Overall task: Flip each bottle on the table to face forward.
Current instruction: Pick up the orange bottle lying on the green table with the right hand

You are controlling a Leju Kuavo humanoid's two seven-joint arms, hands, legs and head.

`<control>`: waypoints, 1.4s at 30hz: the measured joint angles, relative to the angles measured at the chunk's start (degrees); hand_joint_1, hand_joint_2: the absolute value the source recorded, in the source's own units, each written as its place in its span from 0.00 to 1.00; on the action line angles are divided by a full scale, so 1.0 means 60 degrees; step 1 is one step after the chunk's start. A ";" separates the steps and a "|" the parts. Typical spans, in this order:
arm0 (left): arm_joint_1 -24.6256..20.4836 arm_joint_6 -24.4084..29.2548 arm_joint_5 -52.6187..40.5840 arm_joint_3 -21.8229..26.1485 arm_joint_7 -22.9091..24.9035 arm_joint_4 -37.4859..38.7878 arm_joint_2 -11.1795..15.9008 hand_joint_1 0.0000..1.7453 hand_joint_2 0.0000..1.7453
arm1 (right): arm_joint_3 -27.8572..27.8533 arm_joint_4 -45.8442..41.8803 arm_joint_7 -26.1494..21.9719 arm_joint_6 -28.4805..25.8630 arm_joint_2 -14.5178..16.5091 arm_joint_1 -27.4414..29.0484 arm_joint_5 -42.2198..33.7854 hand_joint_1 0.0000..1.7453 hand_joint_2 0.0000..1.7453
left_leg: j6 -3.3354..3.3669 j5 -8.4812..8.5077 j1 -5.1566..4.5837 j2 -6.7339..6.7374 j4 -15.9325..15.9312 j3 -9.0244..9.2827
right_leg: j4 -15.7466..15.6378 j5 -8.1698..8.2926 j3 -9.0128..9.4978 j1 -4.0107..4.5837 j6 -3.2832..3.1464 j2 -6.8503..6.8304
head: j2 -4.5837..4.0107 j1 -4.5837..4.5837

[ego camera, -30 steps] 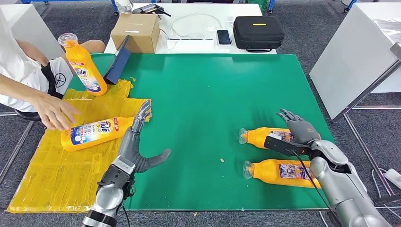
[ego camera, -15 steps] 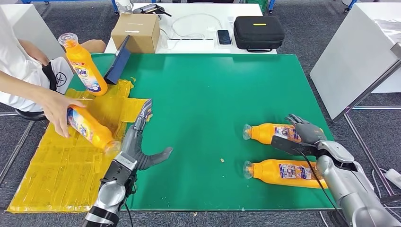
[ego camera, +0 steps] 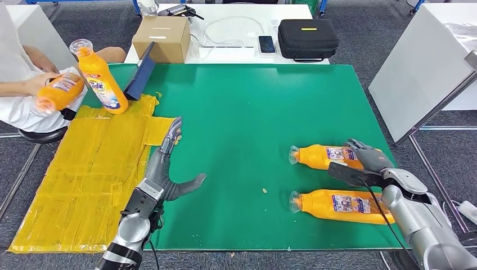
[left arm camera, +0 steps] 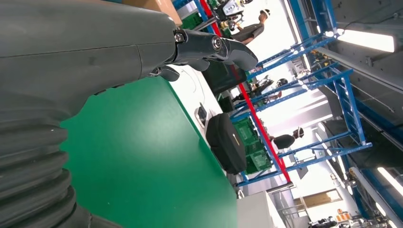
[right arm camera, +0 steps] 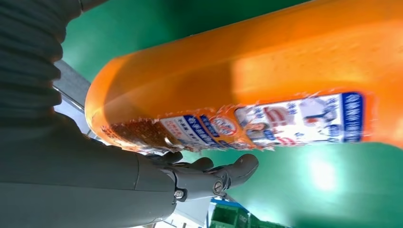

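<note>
Head view: bottles (ego camera: 332, 180) near table edge (ego camera: 394, 169)

Two orange bottles lie on their sides at the right of the green tabletop (ego camera: 253, 112), caps toward its middle: the farther bottle (ego camera: 323, 156) just behind the nearer bottle (ego camera: 337, 203). An upright bottle (ego camera: 100, 77) stands at its far-left corner; a person holds a fourth bottle (ego camera: 58, 93) beyond that edge.

Two orange plastic bottles (ego camera: 323, 156) (ego camera: 337, 203) lie side by side on the green table mat's (ego camera: 253, 124) right — a third orange bottle (ego camera: 101, 80) stands far left, beside the yellow sheet (ego camera: 79, 185).
</note>
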 joint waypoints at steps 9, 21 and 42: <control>0.0588 0.0086 0.0106 0.0078 -0.0161 -0.0320 0.0062 0.00 1.00 | 0.0256 0.0584 0.0827 -0.0042 0.0545 -0.0428 0.0752 0.00 1.00 | 0.0002 -0.0002 -0.0006 0.0024 -0.0003 0.0000 | 0.0003 0.0002 0.0001 0.0002 0.0002 0.0018 | 0.0000 -0.0001; 0.1172 -0.0122 0.0138 0.0478 -0.0261 -0.0733 0.0131 0.00 1.00 | 0.0628 0.1248 0.1118 -0.0155 0.1392 -0.0967 0.1094 0.93 1.00 | 0.0008 0.0007 -0.0003 0.0001 -0.0003 -0.0005 | 0.0004 0.0000 0.0003 -0.0001 0.0003 -0.0004 | 0.0001 0.0002; 0.1033 -0.0319 -0.0204 0.0573 -0.0124 -0.0776 0.0074 0.00 1.00 | 0.0700 0.1613 0.0753 -0.0374 0.1373 -0.1007 0.0979 0.98 1.00 | 0.0022 0.0017 -0.0010 -0.0013 0.0001 0.0013 | 0.0000 0.0002 0.0009 -0.0012 0.0007 -0.0018 | 0.0001 0.0002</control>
